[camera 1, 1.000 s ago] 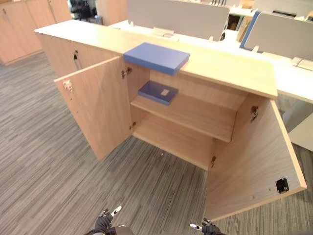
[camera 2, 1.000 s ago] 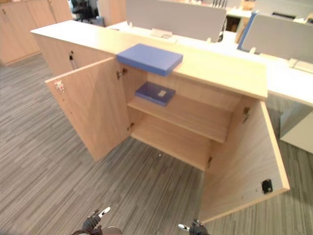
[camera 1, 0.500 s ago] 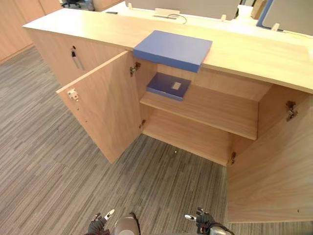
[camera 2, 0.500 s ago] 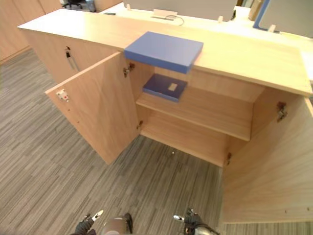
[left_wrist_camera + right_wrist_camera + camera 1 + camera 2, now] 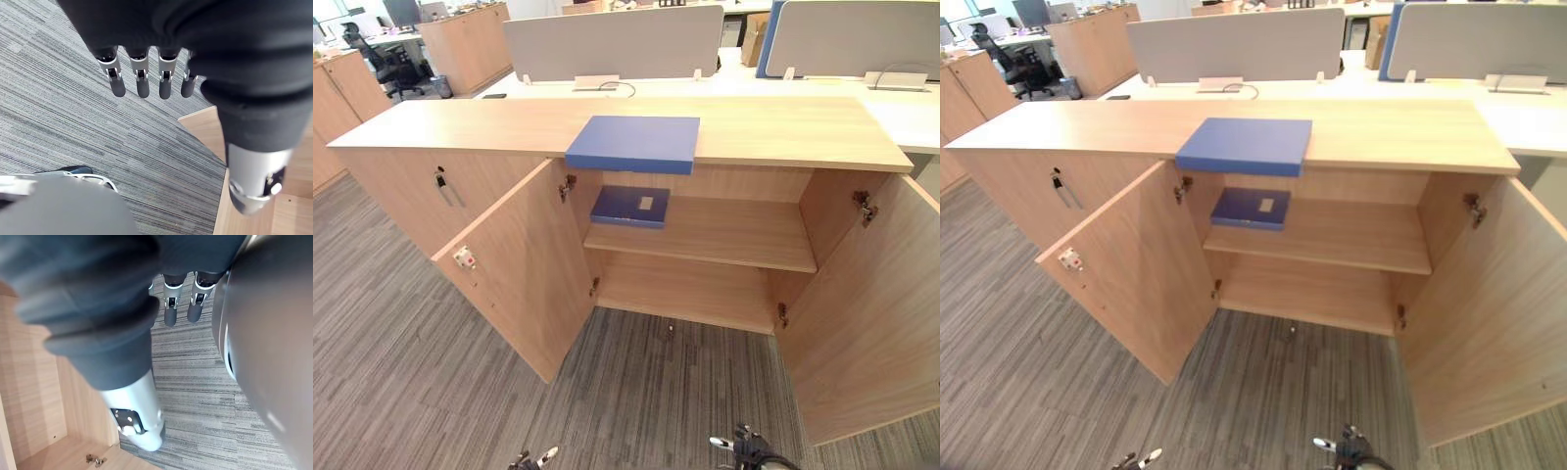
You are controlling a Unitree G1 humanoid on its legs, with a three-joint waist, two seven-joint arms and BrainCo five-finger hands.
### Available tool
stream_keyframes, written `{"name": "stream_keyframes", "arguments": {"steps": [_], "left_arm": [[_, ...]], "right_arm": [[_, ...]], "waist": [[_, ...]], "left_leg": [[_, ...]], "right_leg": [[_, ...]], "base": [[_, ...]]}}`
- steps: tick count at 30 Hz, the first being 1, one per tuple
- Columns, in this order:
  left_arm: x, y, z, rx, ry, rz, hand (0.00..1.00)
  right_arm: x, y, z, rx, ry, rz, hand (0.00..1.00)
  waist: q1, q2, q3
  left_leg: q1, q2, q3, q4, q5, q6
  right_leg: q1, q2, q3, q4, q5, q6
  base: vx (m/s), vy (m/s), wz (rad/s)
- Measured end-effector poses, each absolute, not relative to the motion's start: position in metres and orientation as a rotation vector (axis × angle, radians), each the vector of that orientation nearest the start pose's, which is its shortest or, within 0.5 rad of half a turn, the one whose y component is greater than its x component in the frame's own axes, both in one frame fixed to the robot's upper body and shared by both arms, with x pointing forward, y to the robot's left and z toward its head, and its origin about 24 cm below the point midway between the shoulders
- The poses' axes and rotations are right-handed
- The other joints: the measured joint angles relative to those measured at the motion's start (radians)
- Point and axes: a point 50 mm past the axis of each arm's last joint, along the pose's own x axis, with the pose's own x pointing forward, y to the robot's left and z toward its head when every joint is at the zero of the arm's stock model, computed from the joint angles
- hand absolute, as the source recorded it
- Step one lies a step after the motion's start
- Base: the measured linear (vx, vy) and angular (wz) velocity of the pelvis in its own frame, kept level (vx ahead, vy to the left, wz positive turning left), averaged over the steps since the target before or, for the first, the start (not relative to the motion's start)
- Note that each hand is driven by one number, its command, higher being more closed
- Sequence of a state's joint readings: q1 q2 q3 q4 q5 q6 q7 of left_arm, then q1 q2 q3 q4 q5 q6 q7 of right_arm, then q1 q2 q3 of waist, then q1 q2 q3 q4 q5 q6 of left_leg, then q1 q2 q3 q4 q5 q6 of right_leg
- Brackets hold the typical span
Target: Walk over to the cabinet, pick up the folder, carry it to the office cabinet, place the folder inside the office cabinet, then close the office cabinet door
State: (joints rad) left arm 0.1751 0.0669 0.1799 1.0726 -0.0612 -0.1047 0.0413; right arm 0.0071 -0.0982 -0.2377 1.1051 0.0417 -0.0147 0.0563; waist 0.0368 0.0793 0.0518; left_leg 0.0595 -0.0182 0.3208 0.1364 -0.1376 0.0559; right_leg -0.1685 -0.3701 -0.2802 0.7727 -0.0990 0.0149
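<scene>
A thick blue folder (image 5: 632,144) lies flat on the top of the low wooden cabinet (image 5: 783,127), its front edge slightly over the rim. A thinner blue folder with a white label (image 5: 629,207) lies on the upper shelf inside. Both cabinet doors stand wide open: the left door (image 5: 519,279) and the right door (image 5: 867,313). My left hand (image 5: 143,83) hangs low over the carpet with straight fingers and holds nothing. My right hand (image 5: 170,308) hangs the same way, open and empty, well short of the cabinet.
Grey striped carpet (image 5: 401,372) lies between me and the cabinet. A closed cabinet section with a handle (image 5: 440,181) adjoins on the left. Desks with grey screens (image 5: 612,44) stand behind, and more wooden cabinets (image 5: 465,44) and an office chair (image 5: 382,59) at the back left.
The whole picture has shifted: the camera has swung so the cabinet now shows square-on and level. Both hands stay hanging low and empty. The folders have not moved.
</scene>
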Motion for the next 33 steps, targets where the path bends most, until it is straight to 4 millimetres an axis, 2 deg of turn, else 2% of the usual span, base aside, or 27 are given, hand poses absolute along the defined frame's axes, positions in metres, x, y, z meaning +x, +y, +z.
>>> {"name": "stream_keyframes", "arguments": {"steps": [1, 2, 3, 4, 5, 6, 7, 9, 13, 16, 17, 19, 22, 23, 24, 25, 26, 27, 29, 31, 33], "left_arm": [[0.057, 0.204, -0.166, -0.058, 1.125, 0.319, 0.00], [0.059, 0.205, -0.166, -0.055, 1.125, 0.314, 0.00], [0.062, 0.207, -0.166, -0.049, 1.125, 0.311, 0.00], [0.063, 0.210, -0.165, -0.039, 1.121, 0.310, 0.00], [0.065, 0.216, -0.163, -0.026, 1.110, 0.315, 0.00], [0.069, 0.218, -0.162, -0.021, 1.101, 0.316, 0.00], [0.070, 0.214, -0.163, -0.029, 1.096, 0.310, 0.00], [0.073, 0.210, -0.163, -0.046, 1.088, 0.313, 0.00], [0.079, 0.212, -0.161, -0.058, 1.065, 0.325, 0.00], [0.087, 0.215, -0.158, -0.060, 1.028, 0.335, 0.00], [0.088, 0.215, -0.157, -0.065, 1.021, 0.341, 0.00], [0.092, 0.216, -0.155, -0.063, 1.003, 0.342, 0.00], [0.095, 0.218, -0.154, -0.069, 0.987, 0.348, 0.00], [0.096, 0.218, -0.154, -0.075, 0.985, 0.352, 0.00], [0.095, 0.218, -0.154, -0.079, 0.988, 0.356, 0.00], [0.094, 0.218, -0.154, -0.082, 0.990, 0.358, 0.00], [0.092, 0.216, -0.155, -0.094, 0.996, 0.364, 0.00], [0.092, 0.215, -0.156, -0.106, 0.996, 0.371, 0.00], [0.098, 0.225, -0.152, -0.123, 0.966, 0.407, 0.00], [0.095, 0.225, -0.153, -0.142, 0.976, 0.424, 0.00], [0.091, 0.225, -0.155, -0.144, 0.992, 0.428, 0.00]], "right_arm": [[0.120, -0.207, -0.156, 0.125, 1.049, -0.226, 0.00], [0.123, -0.205, -0.155, 0.131, 1.042, -0.221, 0.00], [0.128, -0.201, -0.155, 0.117, 1.040, -0.191, 0.00], [0.127, -0.198, -0.156, 0.119, 1.047, -0.182, 0.00], [0.119, -0.194, -0.159, 0.132, 1.069, -0.181, 0.00], [0.113, -0.192, -0.161, 0.139, 1.090, -0.184, 0.00], [0.111, -0.195, -0.161, 0.141, 1.091, -0.194, 0.00], [0.109, -0.196, -0.162, 0.136, 1.097, -0.199, 0.00], [0.102, -0.196, -0.164, 0.143, 1.126, -0.215, 0.00], [0.102, -0.194, -0.165, 0.149, 1.131, -0.216, 0.00], [0.100, -0.193, -0.165, 0.149, 1.138, -0.217, 0.00], [0.101, -0.193, -0.165, 0.148, 1.138, -0.219, 0.00], [0.107, -0.195, -0.164, 0.143, 1.127, -0.217, 0.00], [0.109, -0.194, -0.163, 0.143, 1.123, -0.215, 0.00], [0.108, -0.195, -0.163, 0.141, 1.126, -0.215, 0.00], [0.108, -0.195, -0.163, 0.139, 1.127, -0.215, 0.00], [0.107, -0.197, -0.164, 0.134, 1.129, -0.216, 0.00], [0.106, -0.194, -0.164, 0.138, 1.131, -0.212, 0.00], [0.107, -0.187, -0.165, 0.152, 1.135, -0.191, 0.00], [0.107, -0.186, -0.165, 0.159, 1.132, -0.195, 0.00], [0.108, -0.182, -0.165, 0.171, 1.130, -0.189, 0.00]], "waist": [[-0.002, 0.000, 0.014], [-0.008, 0.000, 0.022], [-0.022, -0.002, 0.044], [-0.032, -0.016, 0.046], [-0.033, -0.053, 0.042], [-0.031, -0.075, 0.043], [-0.025, -0.060, 0.036], [-0.026, -0.047, 0.029], [-0.027, -0.058, 0.027], [-0.009, -0.070, 0.043], [0.004, -0.064, 0.047], [0.012, -0.065, 0.049], [0.022, -0.068, 0.056], [0.026, -0.070, 0.067], [0.028, -0.071, 0.068], [0.029, -0.068, 0.069], [0.031, -0.057, 0.069], [0.034, -0.055, 0.072], [0.032, -0.106, 0.087], [0.037, -0.107, 0.087], [0.037, -0.105, 0.085]], "left_leg": [[0.014, 0.015, 0.010, -0.004, -0.004, -0.001], [0.019, 0.027, 0.012, -0.007, -0.004, -0.001], [0.033, 0.043, 0.011, -0.012, -0.004, -0.004], [0.038, 0.042, 0.004, -0.016, -0.004, -0.010], [0.050, 0.014, -0.006, -0.027, -0.007, -0.021], [0.065, -0.007, -0.015, -0.036, -0.016, -0.032], [0.061, 0.008, -0.027, -0.036, -0.013, -0.038], [0.063, 0.031, -0.055, -0.044, -0.021, -0.052], [0.023, 0.083, -0.091, 0.055, -0.066, -0.087], [-0.106, 0.143, -0.058, 0.400, -0.121, -0.083], [-0.166, 0.205, -0.018, 0.588, -0.130, -0.067], [-0.219, 0.261, 0.013, 0.680, -0.133, -0.070], [-0.288, 0.266, 0.000, 0.603, -0.136, -0.081], [-0.293, 0.239, -0.032, 0.508, -0.132, -0.087], [-0.293, 0.196, -0.091, 0.385, -0.114, -0.113], [-0.288, 0.176, -0.125, 0.316, -0.094, -0.124], [-0.276, 0.158, -0.179, 0.209, 0.022, -0.144], [-0.256, 0.146, -0.183, 0.194, 0.063, -0.132], [-0.243, 0.095, -0.159, 0.206, 0.036, -0.100], [-0.248, 0.086, -0.145, 0.259, -0.005, -0.076], [-0.230, 0.084, -0.126, 0.255, -0.018, -0.064]], "right_leg": [[-0.025, 0.075, -0.009, -0.007, -0.073, 0.022], [-0.033, 0.117, -0.017, -0.025, -0.095, 0.027], [-0.036, 0.203, -0.032, -0.098, -0.113, 0.031], [-0.032, 0.247, -0.040, -0.182, -0.112, 0.031], [-0.010, 0.270, -0.041, -0.327, -0.051, -0.026], [0.008, 0.264, -0.053, -0.380, -0.042, -0.065], [0.022, 0.281, -0.058, -0.416, -0.032, -0.056], [0.057, 0.312, -0.084, -0.478, -0.026, -0.061], [0.140, 0.362, -0.136, -0.599, -0.014, -0.065], [0.211, 0.380, -0.146, -0.665, -0.004, -0.066], [0.259, 0.392, -0.144, -0.689, -0.004, -0.066], [0.295, 0.391, -0.128, -0.708, -0.004, -0.066], [0.300, 0.351, -0.090, -0.710, -0.003, -0.063], [0.305, 0.323, -0.067, -0.706, -0.004, -0.054], [0.307, 0.293, -0.045, -0.702, -0.009, -0.024], [0.308, 0.280, -0.035, -0.697, -0.012, -0.008], [0.310, 0.269, -0.015, -0.687, -0.025, 0.028], [0.311, 0.265, -0.003, -0.685, -0.029, 0.042], [0.324, 0.216, 0.010, -0.698, -0.026, 0.038], [0.335, 0.200, 0.015, -0.701, -0.013, 0.044], [0.337, 0.192, 0.029, -0.707, 0.022, 0.058]], "base": [[0.21, 0.062, -0.43], [0.16, -0.028, -0.20], [0.12, -0.052, 0.09], [0.15, -0.092, 0.26], [0.20, -0.142, 0.24], [0.20, -0.136, 0.14], [0.17, -0.118, 0.07], [0.13, -0.123, 0.23], [0.12, -0.148, 0.38], [0.16, -0.089, 0.08], [0.14, -0.013, -0.12], [0.22, 0.012, -0.21], [0.22, 0.126, -0.42], [0.20, 0.239, -0.45], [0.20, 0.263, -0.49], [0.20, 0.318, -0.45], [0.17, 0.286, -0.34], [0.23, 0.357, -0.21], [0.23, 0.338, 0.01], [0.22, 0.292, -0.13], [0.15, 0.201, -0.35]]}}
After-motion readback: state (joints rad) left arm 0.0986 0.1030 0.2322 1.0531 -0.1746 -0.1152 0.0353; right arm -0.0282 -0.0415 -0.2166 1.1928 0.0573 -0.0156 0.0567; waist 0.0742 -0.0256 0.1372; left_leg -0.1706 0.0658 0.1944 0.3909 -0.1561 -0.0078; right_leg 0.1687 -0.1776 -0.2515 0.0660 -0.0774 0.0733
